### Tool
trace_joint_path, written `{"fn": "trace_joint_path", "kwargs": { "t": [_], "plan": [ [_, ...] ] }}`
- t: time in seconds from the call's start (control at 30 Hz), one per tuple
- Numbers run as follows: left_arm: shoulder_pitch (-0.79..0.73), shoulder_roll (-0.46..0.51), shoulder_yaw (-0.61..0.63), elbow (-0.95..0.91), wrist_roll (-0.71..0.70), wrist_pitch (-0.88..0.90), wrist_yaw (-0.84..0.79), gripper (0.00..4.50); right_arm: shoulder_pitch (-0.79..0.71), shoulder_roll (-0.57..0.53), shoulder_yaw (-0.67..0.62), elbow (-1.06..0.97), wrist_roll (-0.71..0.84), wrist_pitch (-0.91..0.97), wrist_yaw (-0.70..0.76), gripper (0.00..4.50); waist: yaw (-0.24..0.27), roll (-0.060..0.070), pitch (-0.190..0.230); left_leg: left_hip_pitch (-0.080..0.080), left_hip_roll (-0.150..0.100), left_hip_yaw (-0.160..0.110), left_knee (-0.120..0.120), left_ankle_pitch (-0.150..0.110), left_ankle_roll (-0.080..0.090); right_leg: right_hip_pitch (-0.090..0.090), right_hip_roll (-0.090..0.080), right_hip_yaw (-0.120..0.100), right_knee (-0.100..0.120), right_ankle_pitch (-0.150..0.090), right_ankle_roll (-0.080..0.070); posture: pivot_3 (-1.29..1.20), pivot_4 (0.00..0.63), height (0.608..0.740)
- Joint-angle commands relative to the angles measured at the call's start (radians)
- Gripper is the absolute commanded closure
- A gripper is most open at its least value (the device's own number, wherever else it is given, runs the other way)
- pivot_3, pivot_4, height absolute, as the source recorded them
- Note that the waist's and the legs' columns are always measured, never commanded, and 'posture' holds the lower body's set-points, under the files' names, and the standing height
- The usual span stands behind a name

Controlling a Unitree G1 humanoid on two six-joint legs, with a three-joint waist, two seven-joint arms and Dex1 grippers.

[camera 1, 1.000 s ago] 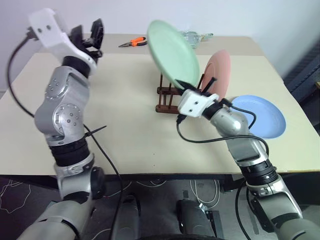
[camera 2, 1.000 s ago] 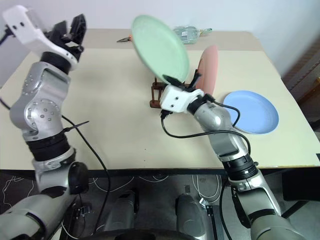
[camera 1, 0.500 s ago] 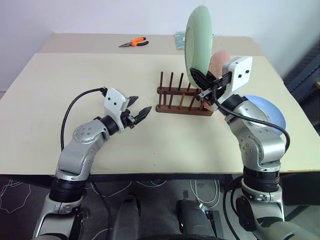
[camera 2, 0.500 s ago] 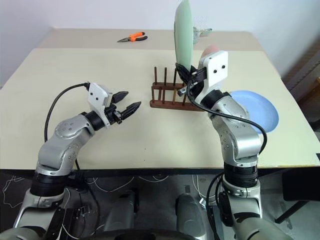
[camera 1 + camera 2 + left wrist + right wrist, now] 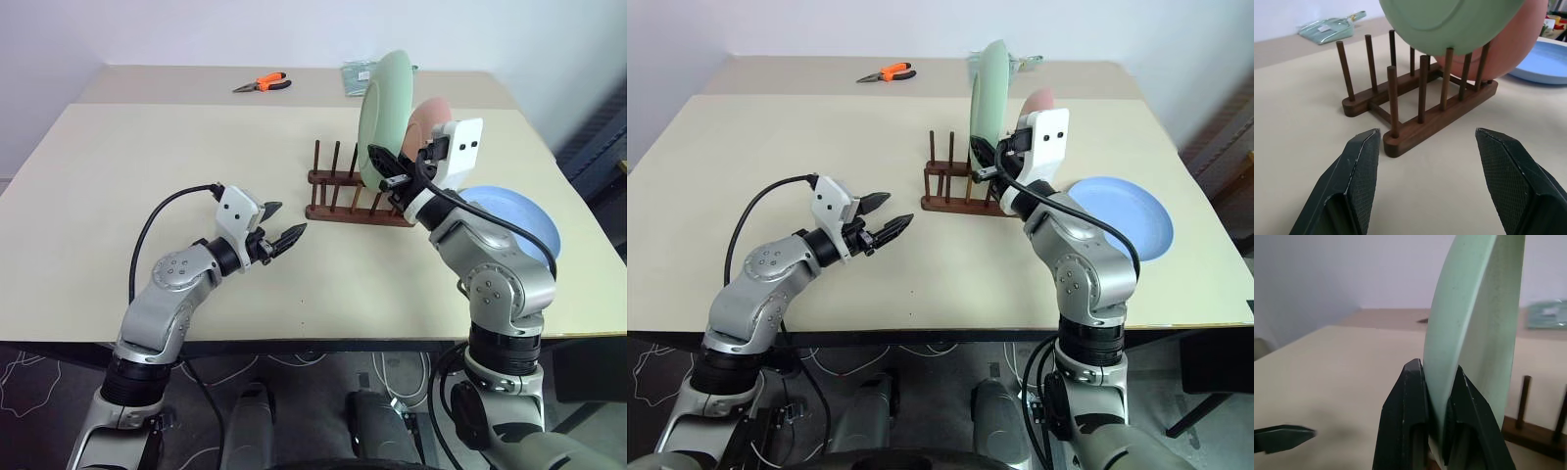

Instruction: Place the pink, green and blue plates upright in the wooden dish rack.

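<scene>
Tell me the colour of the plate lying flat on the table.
Light blue. The blue plate lies flat on the table, beside the wooden dish rack; the right eye view shows it best.

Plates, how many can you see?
3. The green plate is just above the wooden dish rack, gripped by the right end effector. The pink plate stands behind it. The blue plate lies flat on the table.

even, bright light — soft shadows, sharp focus, no glare
</scene>
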Motion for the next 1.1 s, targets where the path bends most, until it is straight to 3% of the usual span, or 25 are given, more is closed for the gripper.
{"fn": "trace_joint_path", "kwargs": {
  "t": [0.03,0.17,0.5,0.63,0.7,0.73,0.9,1.0,1.1],
  "plan": [
    [0.000,-0.005,-0.008,-0.042,0.008,-0.008,-0.003,1.31,-0.024,-0.014,0.001,-0.002,-0.010,-0.015,-0.011,2.81,0.000,0.000,0.000,0.000,0.000,0.000,0.000,0.000,0.000,0.000,0.000,0.000,0.000,0.000,0.000,0.00,0.150,0.740],
    [0.005,-0.004,-0.011,-0.041,0.014,-0.010,-0.006,1.31,-0.029,-0.047,0.036,-0.007,-0.059,-0.061,-0.003,0.85,0.001,0.000,0.000,-0.001,0.000,0.000,0.000,0.000,0.000,0.000,0.000,0.000,0.000,0.000,0.000,0.00,0.150,0.740],
    [0.005,-0.006,-0.019,-0.040,0.022,-0.012,-0.009,1.31,-0.079,-0.243,0.096,-0.036,-0.192,-0.218,0.120,0.85,0.001,0.000,0.000,-0.001,0.000,0.000,0.000,0.000,0.000,-0.001,0.000,0.000,-0.001,0.000,0.000,0.00,0.150,0.740],
    [-0.004,-0.008,-0.024,-0.030,0.026,-0.017,-0.014,1.31,-0.102,-0.322,-0.056,-0.059,-0.115,-0.276,0.182,0.85,0.005,0.000,0.000,-0.001,0.000,0.000,0.000,0.000,0.000,-0.001,0.000,0.000,-0.001,0.000,0.000,0.00,0.150,0.740],
    [-0.008,-0.008,-0.036,-0.025,0.032,-0.022,-0.026,1.31,-0.097,-0.354,-0.199,-0.038,-0.053,-0.261,0.164,0.31,0.007,0.000,0.000,-0.001,0.000,0.000,0.000,0.000,0.000,0.000,0.000,0.000,-0.001,0.000,0.000,0.00,0.150,0.740],
    [-0.012,-0.009,-0.041,-0.021,0.033,-0.023,-0.032,1.31,-0.078,-0.379,-0.249,-0.023,-0.054,-0.262,0.160,0.03,0.008,0.000,0.000,-0.001,0.000,0.000,0.000,0.000,0.000,0.000,0.000,0.000,-0.002,0.000,0.000,0.00,0.150,0.740],
    [-0.033,-0.021,-0.070,0.004,0.033,-0.037,-0.079,1.31,0.146,-0.497,-0.361,0.001,-0.069,-0.251,0.239,0.03,0.008,0.000,0.000,-0.001,0.000,0.000,0.000,-0.001,0.001,0.001,-0.001,0.000,-0.003,0.000,0.000,0.00,0.150,0.740],
    [-0.040,-0.021,-0.081,0.019,0.036,-0.048,-0.104,1.31,0.277,-0.545,-0.327,-0.045,-0.069,-0.217,0.295,0.03,-0.004,0.003,0.000,0.000,0.000,0.001,0.001,-0.001,0.002,0.001,-0.001,0.001,-0.002,0.000,0.000,0.00,0.150,0.740],
    [-0.053,-0.022,-0.093,0.027,0.021,-0.045,-0.145,1.31,0.448,-0.595,-0.208,-0.041,-0.194,-0.233,0.313,0.03,-0.005,0.007,-0.002,0.000,0.000,0.002,0.001,-0.001,0.002,0.000,-0.001,0.002,-0.002,0.000,0.000,0.00,0.150,0.740]
  ]
}}
